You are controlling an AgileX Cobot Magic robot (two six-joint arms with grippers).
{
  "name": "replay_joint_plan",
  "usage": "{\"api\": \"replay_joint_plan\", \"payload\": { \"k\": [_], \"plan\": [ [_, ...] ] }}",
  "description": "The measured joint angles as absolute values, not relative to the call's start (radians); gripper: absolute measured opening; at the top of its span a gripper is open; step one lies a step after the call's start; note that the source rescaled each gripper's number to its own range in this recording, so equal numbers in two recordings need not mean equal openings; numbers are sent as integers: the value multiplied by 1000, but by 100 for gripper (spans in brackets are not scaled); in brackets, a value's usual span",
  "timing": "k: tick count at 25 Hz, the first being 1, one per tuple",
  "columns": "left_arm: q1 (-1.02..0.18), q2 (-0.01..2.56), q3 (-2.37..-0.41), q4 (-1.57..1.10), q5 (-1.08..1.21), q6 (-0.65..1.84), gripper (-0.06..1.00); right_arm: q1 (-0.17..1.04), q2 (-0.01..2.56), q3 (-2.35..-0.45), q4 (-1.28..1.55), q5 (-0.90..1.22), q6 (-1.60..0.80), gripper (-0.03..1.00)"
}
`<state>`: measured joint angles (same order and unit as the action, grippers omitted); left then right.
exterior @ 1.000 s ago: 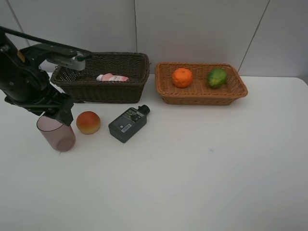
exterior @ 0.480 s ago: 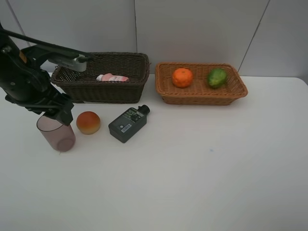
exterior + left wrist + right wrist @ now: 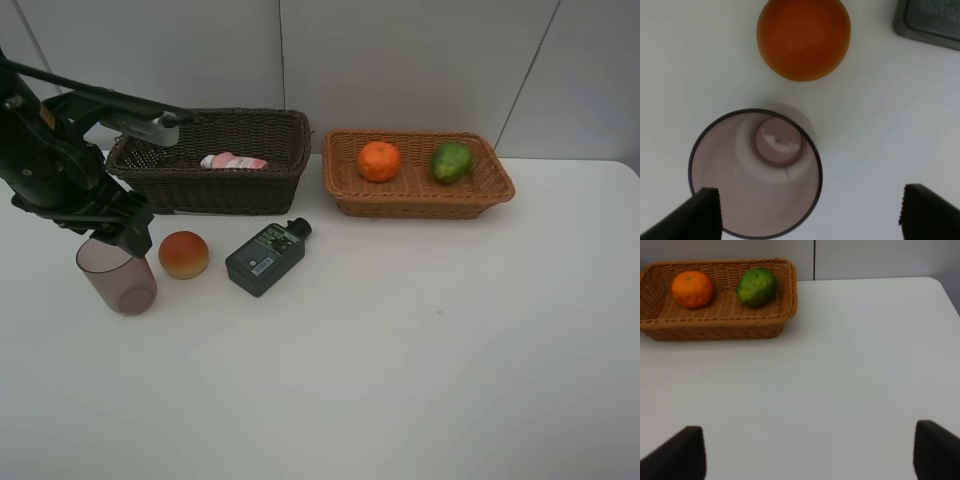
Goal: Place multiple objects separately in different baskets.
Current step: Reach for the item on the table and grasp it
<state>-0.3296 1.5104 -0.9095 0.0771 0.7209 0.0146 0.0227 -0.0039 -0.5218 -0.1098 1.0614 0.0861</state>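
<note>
On the table's far side, the dark basket (image 3: 210, 185) holds the pink bottle (image 3: 232, 161) and the tan basket (image 3: 415, 200) the orange (image 3: 379, 161) and lime (image 3: 452, 161). My left gripper (image 3: 815, 212) hangs spread and empty straight above the mauve cup (image 3: 755, 172), upright, off-centre toward one finger. My right gripper (image 3: 810, 455), also spread and empty, is well apart. The grey bottle (image 3: 265, 258) and peach (image 3: 184, 254) lie beside the cup; I can't read the label.

Pink white-capped bottle (image 3: 232, 161) lying flat in deep dark-brown wicker basket (image 3: 210, 188). Orange (image 3: 379, 161) and green lime-like fruit (image 3: 451, 161), apart, in shallow tan wicker basket (image 3: 415, 203). Before dark basket, in a row: upright translucent mauve cup (image 3: 118, 282), red-yellow peach-like fruit (image 3: 183, 254), flat-lying dark grey labelled bottle (image 3: 264, 259).
</note>
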Motion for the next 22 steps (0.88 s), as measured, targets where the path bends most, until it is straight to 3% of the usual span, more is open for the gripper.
{"api": "replay_joint_plan", "payload": {
  "k": [22],
  "plan": [
    [-340, 1606, -910, 103, 713, 15, 93, 23, -4, -522, -110, 1061, 86, 79]
  ]
}}
